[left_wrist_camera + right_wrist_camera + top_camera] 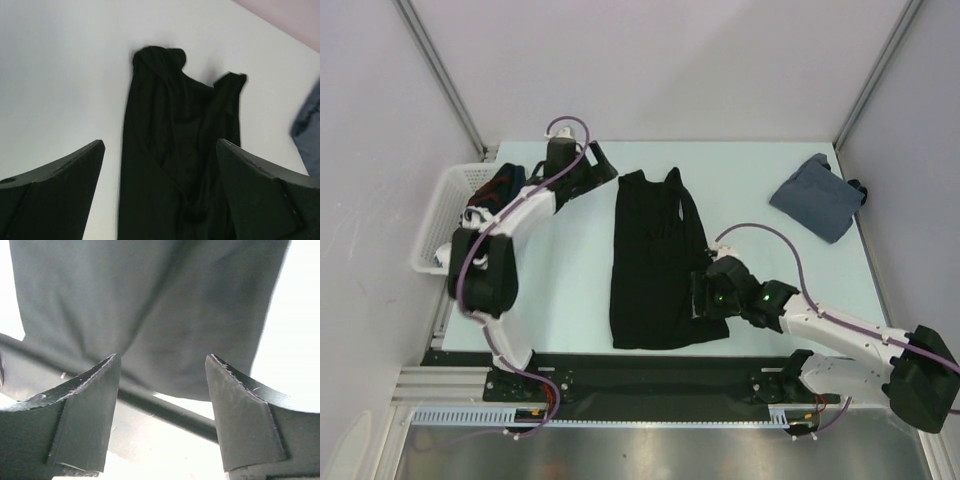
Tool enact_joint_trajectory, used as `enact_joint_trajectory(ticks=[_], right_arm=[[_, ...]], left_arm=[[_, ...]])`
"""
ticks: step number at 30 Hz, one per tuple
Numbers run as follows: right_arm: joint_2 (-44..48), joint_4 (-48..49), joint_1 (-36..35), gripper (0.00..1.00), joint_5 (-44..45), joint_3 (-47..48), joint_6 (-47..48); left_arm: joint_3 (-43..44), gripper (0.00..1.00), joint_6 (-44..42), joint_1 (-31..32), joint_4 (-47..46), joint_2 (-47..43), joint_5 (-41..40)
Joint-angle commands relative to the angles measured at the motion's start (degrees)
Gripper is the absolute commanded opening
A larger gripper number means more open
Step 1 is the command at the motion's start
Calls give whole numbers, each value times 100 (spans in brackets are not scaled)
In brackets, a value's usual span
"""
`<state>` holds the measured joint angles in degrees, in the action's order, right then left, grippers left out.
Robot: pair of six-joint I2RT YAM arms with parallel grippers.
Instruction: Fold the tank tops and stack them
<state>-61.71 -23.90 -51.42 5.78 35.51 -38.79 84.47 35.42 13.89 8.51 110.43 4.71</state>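
1. Our right hand [702,292] hangs wide and empty at the near corner of the black tank top [655,250].
2. Our left hand [603,166], wide and empty too, sits by its far straps.
3. We see it lie long, near to far.

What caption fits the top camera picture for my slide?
Black tank top lies stretched out mid-table; grey-blue top sits folded at far right.

Open tabletop [740,180] separates black tank top [645,270] from blue-grey tank top [815,200].
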Motion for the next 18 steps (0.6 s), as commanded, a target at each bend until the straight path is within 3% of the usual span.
enact_joint_trajectory(ticks=[1, 8, 18], right_arm=[[203, -300, 699, 72, 451, 123, 212], [-560, 404, 2292, 62, -534, 834, 1118], [-2485, 808, 2980, 50, -947, 1775, 1303]], left_arm=[[-1114, 99, -132, 166, -280, -1338, -5], [-2645, 95, -343, 597, -298, -2710, -207], [-3287, 88, -457, 887, -456, -2580, -146]])
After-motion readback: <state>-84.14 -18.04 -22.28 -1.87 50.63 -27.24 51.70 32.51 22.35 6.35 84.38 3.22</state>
